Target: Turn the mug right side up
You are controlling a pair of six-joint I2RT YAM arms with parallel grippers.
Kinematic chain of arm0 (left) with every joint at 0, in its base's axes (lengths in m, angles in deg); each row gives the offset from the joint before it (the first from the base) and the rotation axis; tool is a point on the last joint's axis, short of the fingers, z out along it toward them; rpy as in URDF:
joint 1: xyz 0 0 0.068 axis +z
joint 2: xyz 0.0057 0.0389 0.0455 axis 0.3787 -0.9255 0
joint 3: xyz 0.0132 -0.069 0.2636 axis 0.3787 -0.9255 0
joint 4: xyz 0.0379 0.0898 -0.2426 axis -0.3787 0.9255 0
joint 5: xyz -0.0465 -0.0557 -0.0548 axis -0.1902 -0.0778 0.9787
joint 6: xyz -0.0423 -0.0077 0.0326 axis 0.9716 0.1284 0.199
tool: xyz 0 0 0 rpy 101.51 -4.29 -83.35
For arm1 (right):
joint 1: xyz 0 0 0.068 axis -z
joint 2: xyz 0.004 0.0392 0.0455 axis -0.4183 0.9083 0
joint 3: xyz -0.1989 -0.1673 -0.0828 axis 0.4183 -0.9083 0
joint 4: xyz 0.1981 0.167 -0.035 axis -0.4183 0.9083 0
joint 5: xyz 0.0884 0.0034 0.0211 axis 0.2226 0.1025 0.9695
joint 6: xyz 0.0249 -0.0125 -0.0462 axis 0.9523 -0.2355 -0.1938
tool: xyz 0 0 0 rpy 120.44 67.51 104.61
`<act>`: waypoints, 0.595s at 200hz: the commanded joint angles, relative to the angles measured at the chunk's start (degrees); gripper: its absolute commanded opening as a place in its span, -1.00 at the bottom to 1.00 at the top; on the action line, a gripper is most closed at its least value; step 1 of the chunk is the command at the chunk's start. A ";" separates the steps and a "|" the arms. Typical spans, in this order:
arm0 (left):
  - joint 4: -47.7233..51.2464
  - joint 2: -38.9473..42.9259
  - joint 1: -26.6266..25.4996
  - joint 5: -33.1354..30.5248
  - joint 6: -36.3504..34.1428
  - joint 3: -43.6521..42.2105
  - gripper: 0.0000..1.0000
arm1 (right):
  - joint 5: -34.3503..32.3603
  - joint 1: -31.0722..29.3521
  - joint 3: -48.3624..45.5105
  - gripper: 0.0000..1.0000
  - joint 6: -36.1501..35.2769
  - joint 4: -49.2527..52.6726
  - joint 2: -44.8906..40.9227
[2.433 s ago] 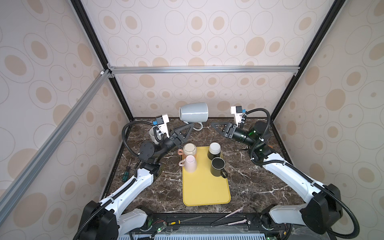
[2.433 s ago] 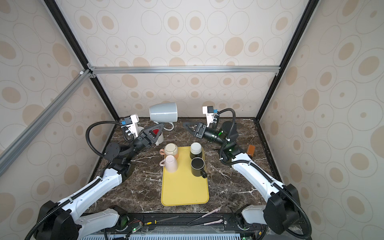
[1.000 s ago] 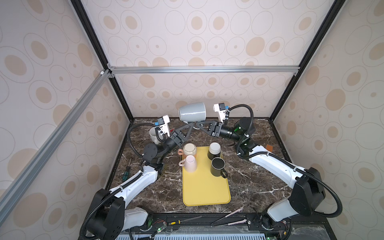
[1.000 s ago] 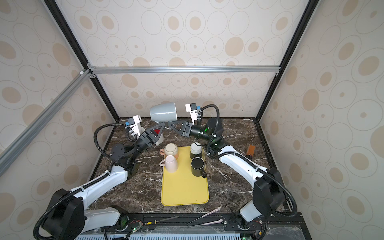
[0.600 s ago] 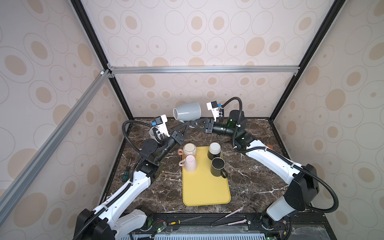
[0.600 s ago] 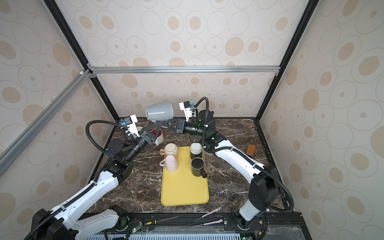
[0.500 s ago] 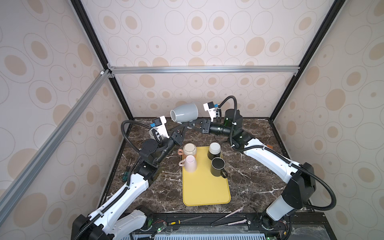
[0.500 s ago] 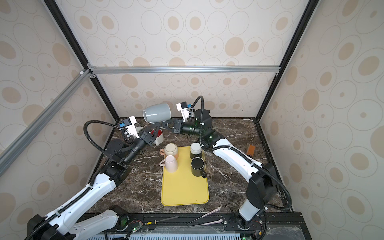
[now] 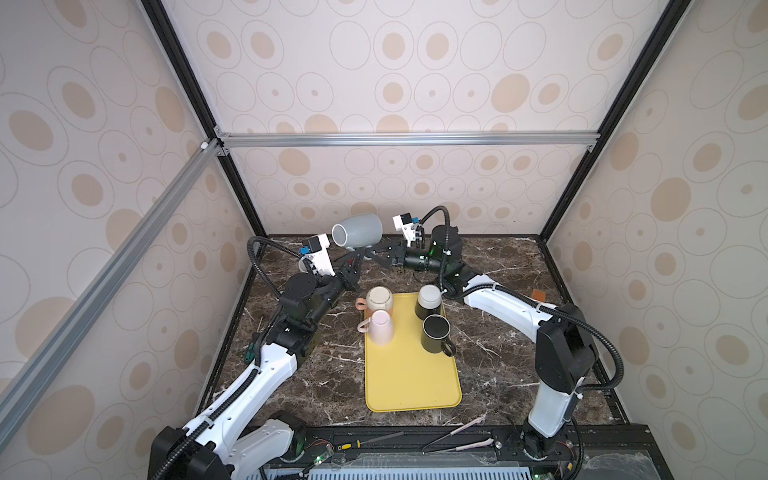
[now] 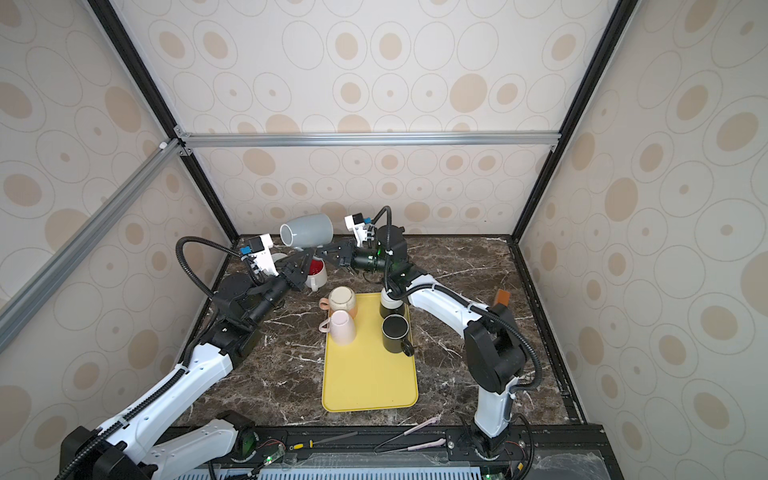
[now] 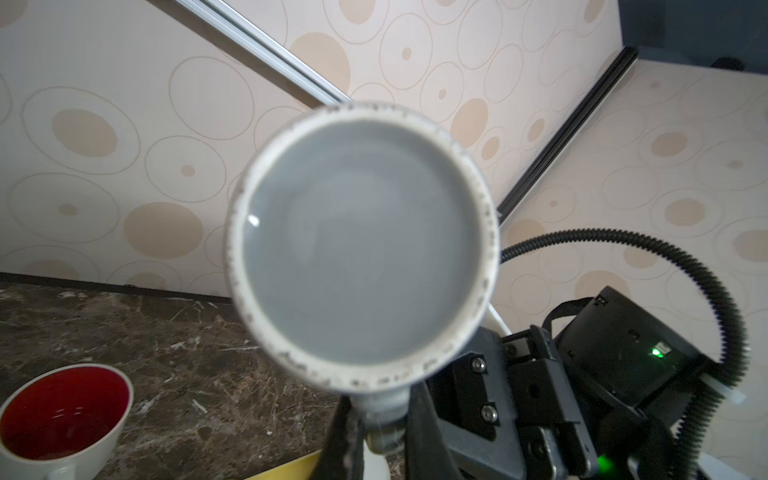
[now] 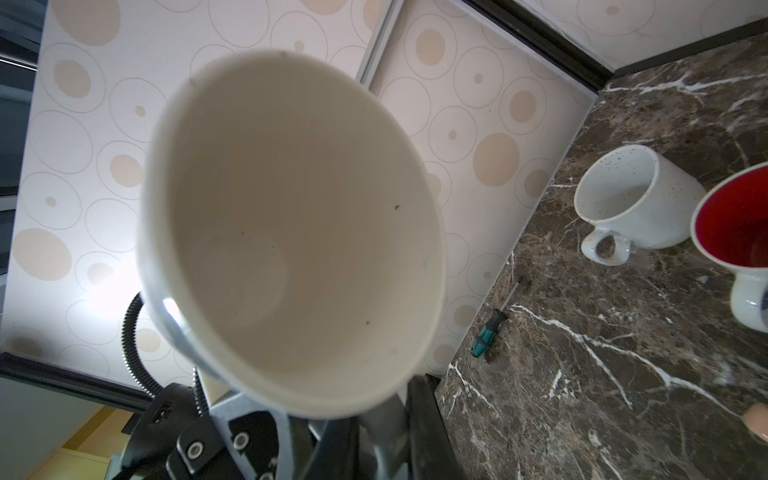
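**Mug hanging sideways in mid-air, both claws on its handle**

The mug [image 9: 358, 230] is hanging on its side above the back of the table [image 9: 498, 266], well clear of the marble, with its handle pointing down. The left claw [image 11: 383, 419] is pinching that handle from one side. The right claw [image 12: 376, 424] is gripping it from the other. Both are clamped tight, with their tips meeting just under the mug in both top views.

The left wrist camera is staring straight at the grey base and its speckled pale foot ring. The right wrist camera is getting the cream inside of the mouth, which no other view shows. So the base is facing the left arm and the mouth is facing the right arm.

Below the mug, a red-lined cup [image 10: 315, 267] is standing upright on the marble. A speckled cup [image 12: 636, 199] is sitting near it. It shows plainly only from the right wrist, because the left arm's camera block is covering most of it in the top views.

Nearer the front, the tray [image 9: 411, 386] is carrying four cups: tan [image 9: 379, 300], pink [image 9: 380, 326], black-and-white [image 9: 430, 298], and a black one [image 9: 435, 330] mouth up. A screwdriver [image 12: 484, 336] is lying by the left wall.
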State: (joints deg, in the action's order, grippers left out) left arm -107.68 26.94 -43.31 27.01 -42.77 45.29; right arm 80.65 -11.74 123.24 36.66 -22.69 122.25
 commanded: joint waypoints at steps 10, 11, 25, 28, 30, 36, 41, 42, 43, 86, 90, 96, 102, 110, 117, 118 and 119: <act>-1.16 -3.22 5.61 1.73 3.58 -4.09 -1.00 | 0.68 2.55 1.07 -1.00 5.61 -18.69 -5.22; -1.43 -3.32 5.64 1.87 3.79 -4.12 -1.00 | 0.74 2.55 1.07 -1.00 5.63 -18.75 -5.38; -5.04 -3.92 6.16 3.30 6.08 -5.05 -1.00 | 1.73 2.70 0.51 -1.00 6.06 -19.06 -6.47; -5.64 -4.07 6.28 3.47 6.51 -5.15 -1.00 | 1.87 2.65 0.35 -1.00 6.07 -19.25 -6.75; -6.00 -4.16 6.33 3.63 6.76 -5.19 -1.00 | 2.07 2.66 0.18 -1.00 5.97 -19.38 -7.00; -7.16 -4.37 6.47 4.11 7.40 -5.33 -1.00 | 2.44 2.72 -0.32 -1.00 5.82 -19.50 -7.67; -8.59 -4.60 6.70 5.00 8.17 -5.59 -1.00 | 2.54 2.72 -0.85 -1.00 5.68 -19.60 -8.33; -8.88 -4.67 6.76 5.13 8.33 -5.62 -1.00 | 2.54 2.72 -0.95 -1.00 5.71 -19.73 -8.47; -9.15 -4.80 6.79 5.20 8.54 -5.63 -1.00 | 2.54 2.76 -1.08 -1.00 5.72 -19.79 -8.58; -22.88 -10.02 7.74 14.00 18.48 -6.08 -1.00 | 3.25 3.04 -5.80 -1.00 4.76 -21.30 -14.11; -25.07 -10.79 7.72 16.08 20.01 -6.21 -1.00 | 3.25 3.08 -6.26 -1.00 4.58 -21.55 -14.53; -28.10 -11.78 7.70 17.08 22.35 -6.52 -1.00 | 3.11 3.07 -6.93 -1.00 4.53 -22.31 -15.04; -31.23 -12.88 7.70 17.72 24.49 -6.97 -1.00 | 3.22 3.07 -7.42 -1.00 4.55 -22.65 -15.47; -35.41 -14.17 7.78 18.65 27.40 -7.37 -1.00 | 3.31 3.15 -7.85 -1.00 4.57 -23.13 -16.07; -37.79 -15.24 7.73 19.14 29.30 -7.60 -1.00 | 3.42 3.08 -8.30 -1.00 4.58 -24.22 -16.36; -38.11 -15.40 7.67 19.19 29.53 -7.63 -1.00 | 3.42 3.12 -8.32 -1.00 4.59 -24.32 -16.39; -38.36 -15.48 7.69 19.21 29.60 -7.65 -1.00 | 3.47 3.10 -8.33 -1.00 4.64 -24.42 -16.45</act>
State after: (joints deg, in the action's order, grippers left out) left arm -139.29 15.97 -38.96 47.14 -19.95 40.72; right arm 81.46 -9.54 113.73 39.28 -30.19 113.92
